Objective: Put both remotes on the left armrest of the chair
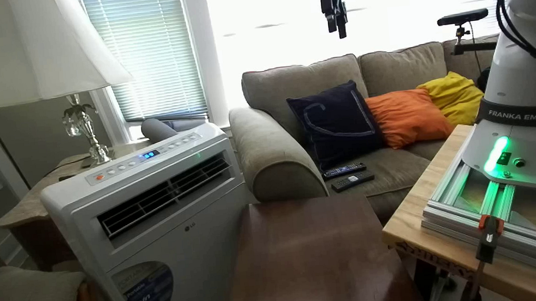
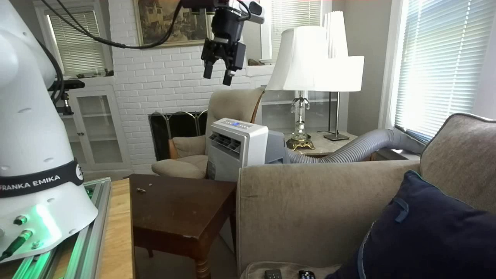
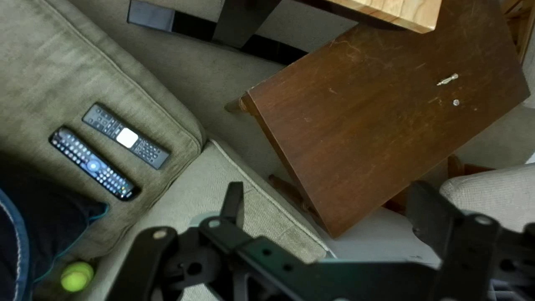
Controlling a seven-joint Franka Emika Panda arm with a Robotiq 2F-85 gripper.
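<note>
White brick wall (image 2: 166,81); brown wooden table (image 2: 180,203); glass-fronted white cabinet (image 2: 97,128); glaringly bright window (image 1: 261,7).

In an exterior view, the camera looks slightly down past the nearby air conditioner (image 1: 173,225) toward the sofa (image 1: 301,83) and windows (image 1: 155,54). In an exterior view, the camera looks roughly level from the sofa's seat side, across the left armrest (image 2: 310,209), toward the brick wall (image 2: 166,73). The wrist view points steeply down, with the tool (image 3: 328,202) close along its lower edge. All three cover the left armrest, remotes (image 3: 94,165) and brown table (image 3: 376,138).
</note>
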